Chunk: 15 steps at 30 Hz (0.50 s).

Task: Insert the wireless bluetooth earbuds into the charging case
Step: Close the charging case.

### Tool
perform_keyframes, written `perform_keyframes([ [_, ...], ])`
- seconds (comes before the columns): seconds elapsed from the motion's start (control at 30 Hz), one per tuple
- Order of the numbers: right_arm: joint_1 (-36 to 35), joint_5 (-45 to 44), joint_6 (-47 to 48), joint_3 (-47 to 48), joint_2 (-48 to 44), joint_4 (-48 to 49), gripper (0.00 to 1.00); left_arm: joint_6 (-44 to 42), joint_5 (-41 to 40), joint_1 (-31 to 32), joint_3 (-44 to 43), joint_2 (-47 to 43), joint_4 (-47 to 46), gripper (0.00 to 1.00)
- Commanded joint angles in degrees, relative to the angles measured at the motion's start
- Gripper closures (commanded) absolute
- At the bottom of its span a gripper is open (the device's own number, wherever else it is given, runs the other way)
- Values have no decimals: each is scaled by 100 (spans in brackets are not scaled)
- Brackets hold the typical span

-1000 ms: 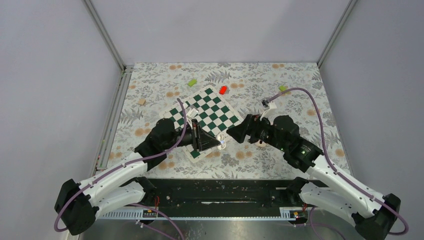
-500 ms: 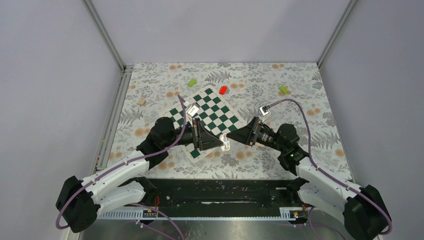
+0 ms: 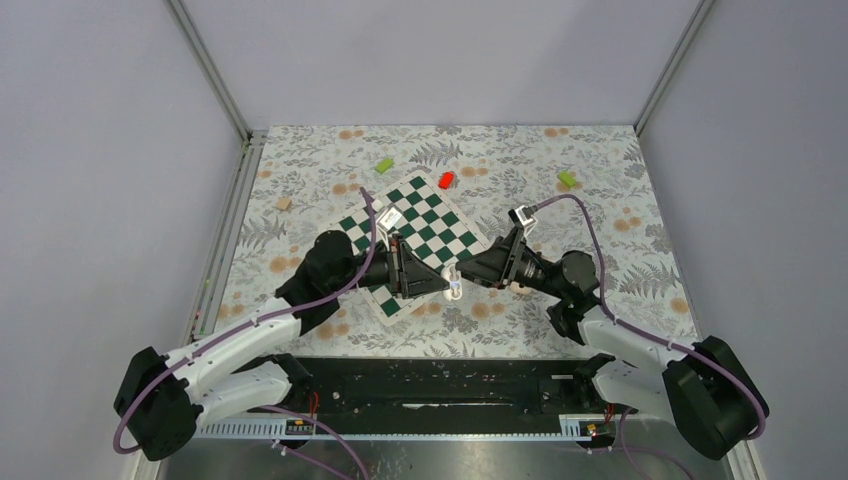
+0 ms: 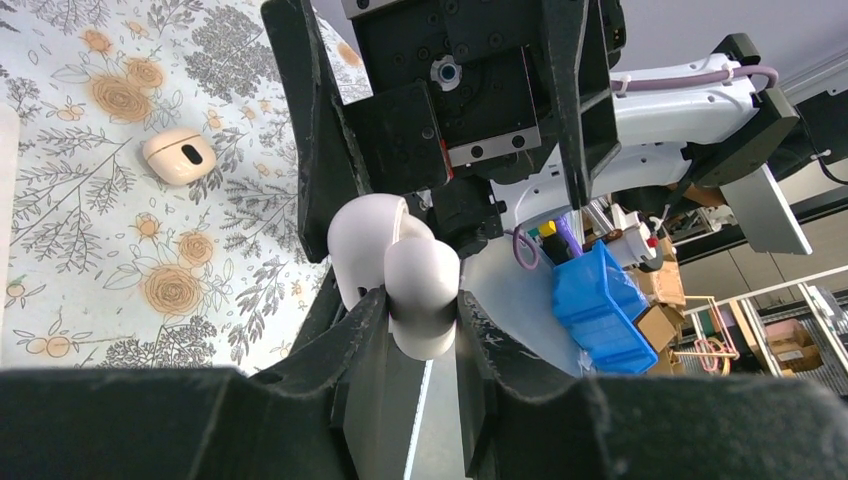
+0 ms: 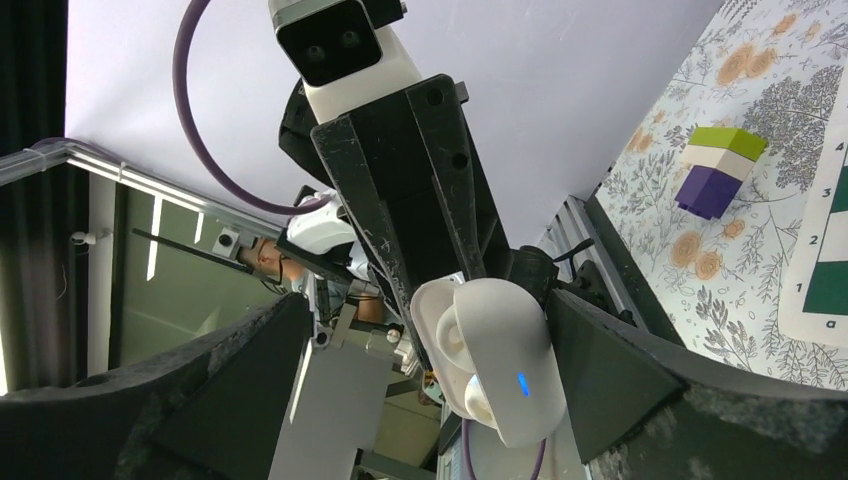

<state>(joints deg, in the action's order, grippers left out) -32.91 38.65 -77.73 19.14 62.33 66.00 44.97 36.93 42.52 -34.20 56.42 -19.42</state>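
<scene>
While left gripper (image 4: pixel 418 300) pinches the white case (image 4: pixel 398 265), right gripper (image 5: pixel 428 300), wide open around it, could knock it loose.

The digits 1, 2 and 3 are printed in dark type on the white border of the chessboard mat (image 5: pixel 803 300), at the right edge of the right wrist view, 1 lowest, 3 highest.

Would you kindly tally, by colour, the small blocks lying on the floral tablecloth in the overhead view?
Small green plastic blocks: 2
Small red plastic block: 1
Small tan block: 1
Total: 4
</scene>
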Motion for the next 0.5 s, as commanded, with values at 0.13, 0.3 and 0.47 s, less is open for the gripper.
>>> perform_keyframes([
  [0.13,12,345,201,-21,-651,-132,9,-307,-443,17,-418,248,351,100],
  [0.3,12,380,340,54,-861,-531,13,-348,-433,15,-521,505,383,100],
  [0.47,16,374,549,55,-1041,-934,14,-392,-433,16,-549,580,476,100],
])
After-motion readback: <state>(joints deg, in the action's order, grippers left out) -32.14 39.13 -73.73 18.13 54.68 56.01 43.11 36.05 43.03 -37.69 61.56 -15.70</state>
